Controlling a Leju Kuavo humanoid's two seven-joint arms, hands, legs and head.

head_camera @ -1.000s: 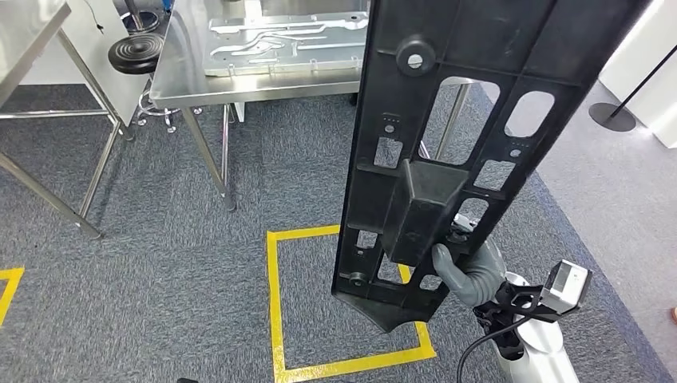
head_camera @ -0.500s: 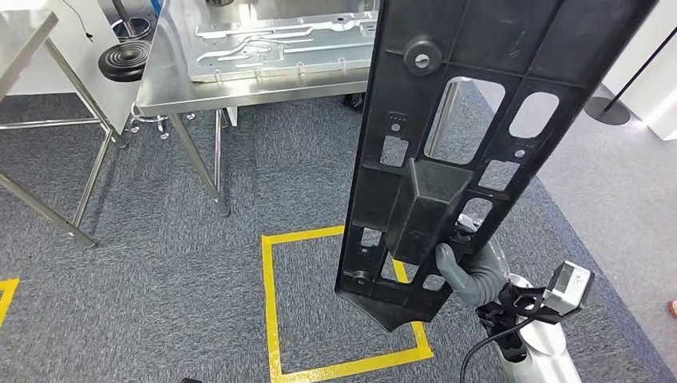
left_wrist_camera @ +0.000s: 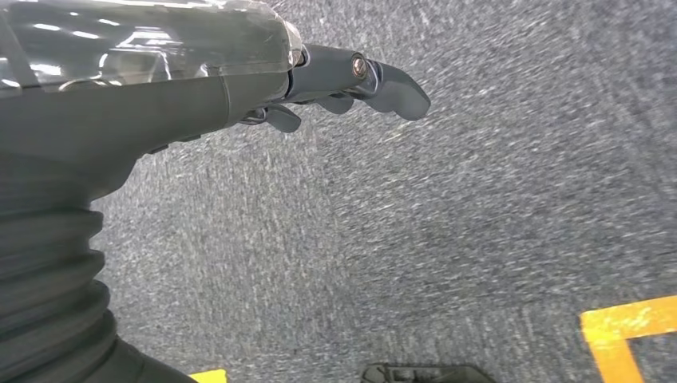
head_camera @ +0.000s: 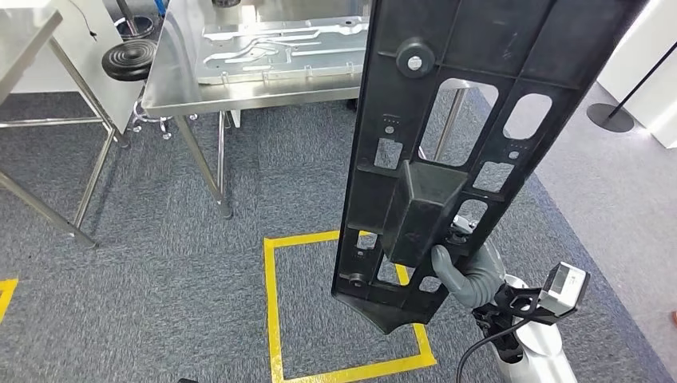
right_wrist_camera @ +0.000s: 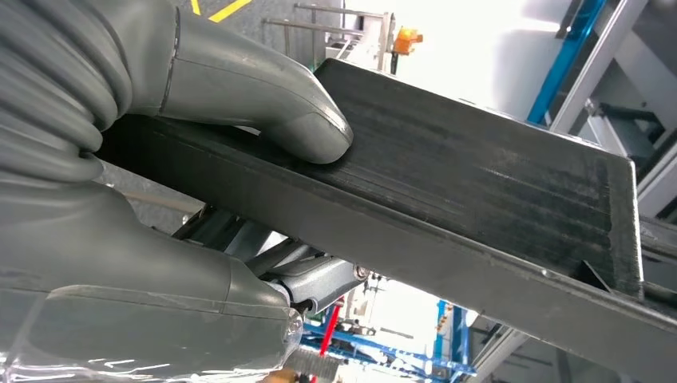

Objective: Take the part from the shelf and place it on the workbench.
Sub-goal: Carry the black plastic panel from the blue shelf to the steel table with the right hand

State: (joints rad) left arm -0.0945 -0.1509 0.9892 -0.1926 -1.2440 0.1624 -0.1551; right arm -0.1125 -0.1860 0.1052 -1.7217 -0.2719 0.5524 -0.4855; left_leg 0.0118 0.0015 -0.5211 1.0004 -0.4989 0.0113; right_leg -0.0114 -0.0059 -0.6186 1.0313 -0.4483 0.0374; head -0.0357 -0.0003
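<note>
Right robot hand (head_camera: 471, 275) grips a long black plastic part (head_camera: 447, 152) near its lower end, the grey thumb (right_wrist_camera: 263, 100) pressed flat on a raised boxy rib of the part while the fingers wrap behind it. The part stands nearly upright in the head view, leaning slightly to the right at its top, its slotted and ribbed face toward the camera — held clear above the grey carpet (head_camera: 184, 263). Left robot hand (left_wrist_camera: 351, 80) hangs over the carpet holding nothing, its fingers loosely extended and a little apart. Below the part, yellow tape (head_camera: 275, 307) marks a square on the carpet. Ahead stands a stainless steel table (head_camera: 172, 80) carrying a pressed sheet-metal panel (head_camera: 279, 44) — well apart from the held part. Left of it, a black round disc (head_camera: 132, 57) sits beside a second steel table (head_camera: 24, 28).
</note>
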